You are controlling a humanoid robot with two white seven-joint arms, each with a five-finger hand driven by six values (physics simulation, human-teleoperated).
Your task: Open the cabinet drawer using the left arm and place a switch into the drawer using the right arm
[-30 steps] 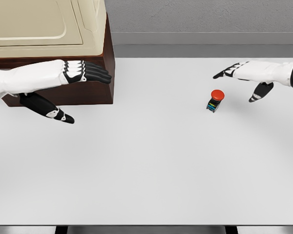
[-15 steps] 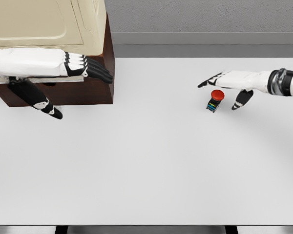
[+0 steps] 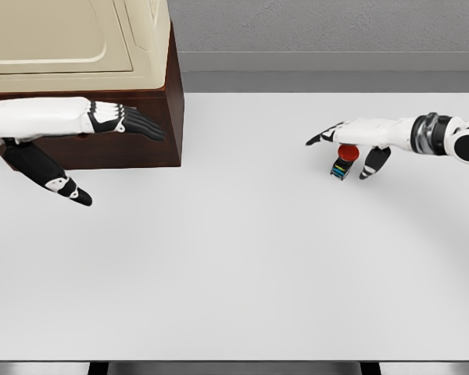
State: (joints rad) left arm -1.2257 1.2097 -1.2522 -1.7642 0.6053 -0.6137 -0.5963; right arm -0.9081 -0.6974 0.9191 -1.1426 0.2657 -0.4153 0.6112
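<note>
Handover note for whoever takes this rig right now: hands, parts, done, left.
Left hand: open, fingers flat against the front of the cabinet at table left; no grip visible.
Right hand: open, over the red-capped switch, thumb beside it; not closed on it.
Switch: upright on the white table, right of centre.
Done: both hands in position. No drawer visibly pulled out.
Left: open the drawer, grasp the switch, carry it over, drop it in.

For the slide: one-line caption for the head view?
Right robot hand open over the red-topped switch; left robot hand flat against the brown cabinet.
</note>
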